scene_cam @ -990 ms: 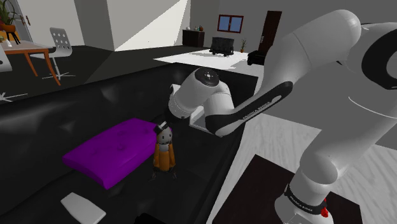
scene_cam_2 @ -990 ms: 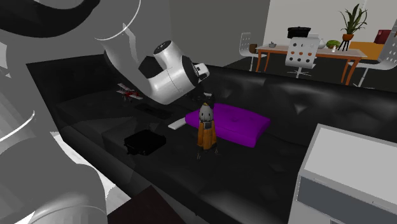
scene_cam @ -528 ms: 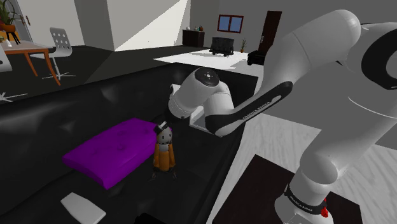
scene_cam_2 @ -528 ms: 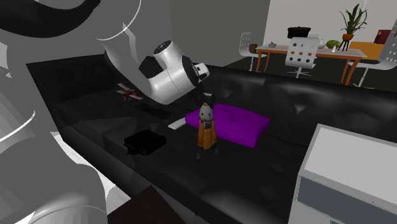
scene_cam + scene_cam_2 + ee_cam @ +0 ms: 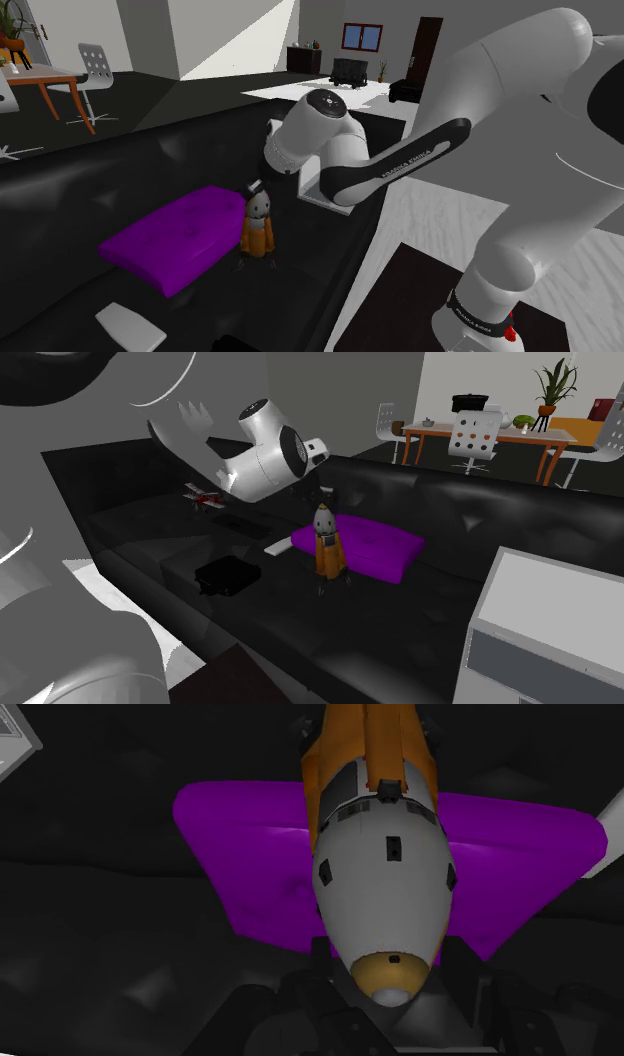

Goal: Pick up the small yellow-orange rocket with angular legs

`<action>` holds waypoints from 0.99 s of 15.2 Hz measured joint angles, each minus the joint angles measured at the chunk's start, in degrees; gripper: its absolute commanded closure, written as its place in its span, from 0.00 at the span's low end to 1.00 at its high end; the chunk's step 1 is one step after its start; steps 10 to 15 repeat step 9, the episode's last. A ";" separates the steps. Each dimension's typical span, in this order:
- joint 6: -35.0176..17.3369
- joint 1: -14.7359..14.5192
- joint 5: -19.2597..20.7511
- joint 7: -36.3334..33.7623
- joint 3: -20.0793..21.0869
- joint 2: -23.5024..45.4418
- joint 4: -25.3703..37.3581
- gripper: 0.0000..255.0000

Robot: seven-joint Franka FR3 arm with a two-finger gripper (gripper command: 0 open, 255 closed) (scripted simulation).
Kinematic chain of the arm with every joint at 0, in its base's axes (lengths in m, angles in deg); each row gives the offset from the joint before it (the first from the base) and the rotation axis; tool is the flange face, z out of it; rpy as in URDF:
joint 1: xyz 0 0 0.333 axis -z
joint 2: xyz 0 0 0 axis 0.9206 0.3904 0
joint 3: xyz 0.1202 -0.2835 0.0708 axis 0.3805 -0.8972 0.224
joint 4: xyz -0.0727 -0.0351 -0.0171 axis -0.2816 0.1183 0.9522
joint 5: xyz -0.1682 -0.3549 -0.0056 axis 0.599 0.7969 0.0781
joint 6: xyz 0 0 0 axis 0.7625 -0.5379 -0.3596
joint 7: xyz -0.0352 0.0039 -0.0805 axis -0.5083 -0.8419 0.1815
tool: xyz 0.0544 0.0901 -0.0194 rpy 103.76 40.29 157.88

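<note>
The rocket is standing upright just left of the middle of the shoulder view, at the near right edge of a purple cushion. Its legs are sitting at, or perhaps hanging just clear of, the black sofa; I cannot tell which. It is showing an orange lower body, a grey upper part dotted with small dark squares, a rounded gold tip, and dark angled legs at the base.

The gripper is coming at a slant onto the tip from above. In the wrist view its two black fingers are pressing in on either side of the gold nose, so it is looking narrowly closed and holding the rocket by the top. Gripping there is probably keeping the fingers away from the splayed legs and the soft cushion, and letting the rocket hang plumb.

The white arm is reaching in from the right of the shoulder view, bending over the sofa's edge. In the left middle of the second exterior view, a small toy plane is sitting well apart from all this
</note>
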 measured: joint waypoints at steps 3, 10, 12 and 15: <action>1.72 -1.35 -3.26 3.03 -1.17 -1.23 0.89 1.00; 5.34 -3.63 -8.28 7.69 -3.14 -3.49 2.82 1.00; 5.34 -3.63 -8.28 7.69 -3.14 -3.49 2.82 1.00; 5.34 -3.63 -8.28 7.69 -3.14 -3.49 2.82 1.00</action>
